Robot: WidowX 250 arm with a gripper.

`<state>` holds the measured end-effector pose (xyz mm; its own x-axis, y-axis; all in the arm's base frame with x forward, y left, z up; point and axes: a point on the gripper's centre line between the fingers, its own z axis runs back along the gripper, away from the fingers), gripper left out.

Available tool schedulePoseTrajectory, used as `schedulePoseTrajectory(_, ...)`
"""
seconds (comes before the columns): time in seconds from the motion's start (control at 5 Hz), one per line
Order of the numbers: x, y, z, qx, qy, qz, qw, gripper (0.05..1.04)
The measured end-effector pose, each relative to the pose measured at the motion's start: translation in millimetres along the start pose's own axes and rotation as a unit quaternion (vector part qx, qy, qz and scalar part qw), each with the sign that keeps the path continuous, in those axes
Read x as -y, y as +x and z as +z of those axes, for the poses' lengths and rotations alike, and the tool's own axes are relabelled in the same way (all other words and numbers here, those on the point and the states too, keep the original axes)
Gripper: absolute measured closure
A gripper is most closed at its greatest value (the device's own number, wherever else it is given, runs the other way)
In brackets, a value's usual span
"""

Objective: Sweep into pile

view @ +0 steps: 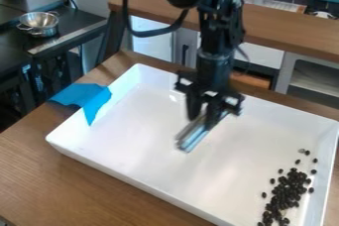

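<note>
The black gripper (pixel 204 116) hangs over the middle of the white tray (pixel 132 145), shut on a silvery, bluish flat-edged tool (pixel 192 135) that slants down to the left. Whether the tool's lower edge touches the tray floor, I cannot tell. Dark beans (pixel 286 190) lie in a loose, elongated cluster in the tray's near right part, well away from the tool. Several single beans are scattered around the cluster, mostly toward the right wall.
A blue cloth (pixel 91 96) drapes over the tray's left wall. The tray stands on a brown wooden table (pixel 66 180). Behind it is a wooden counter (pixel 278 27), and a metal bowl sits on a black surface at the upper left.
</note>
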<state>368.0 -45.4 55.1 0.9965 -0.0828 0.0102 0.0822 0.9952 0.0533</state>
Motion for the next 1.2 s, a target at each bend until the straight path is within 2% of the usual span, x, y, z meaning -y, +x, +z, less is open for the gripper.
schedulePoseTrajectory(0.2,5.8,-27.2,-20.0,-0.020,0.046,0.061,0.9968,0.732)
schedulePoseTrajectory(0.4,14.0,-38.7,-32.4,-0.015,0.073,0.087,0.9934,0.733)
schedulePoseTrajectory(0.8,17.1,-38.2,-44.2,-0.001,0.083,0.104,0.9911,0.733)
schedulePoseTrajectory(1.2,31.8,-41.7,-53.6,-0.008,0.086,0.104,0.9909,0.733)
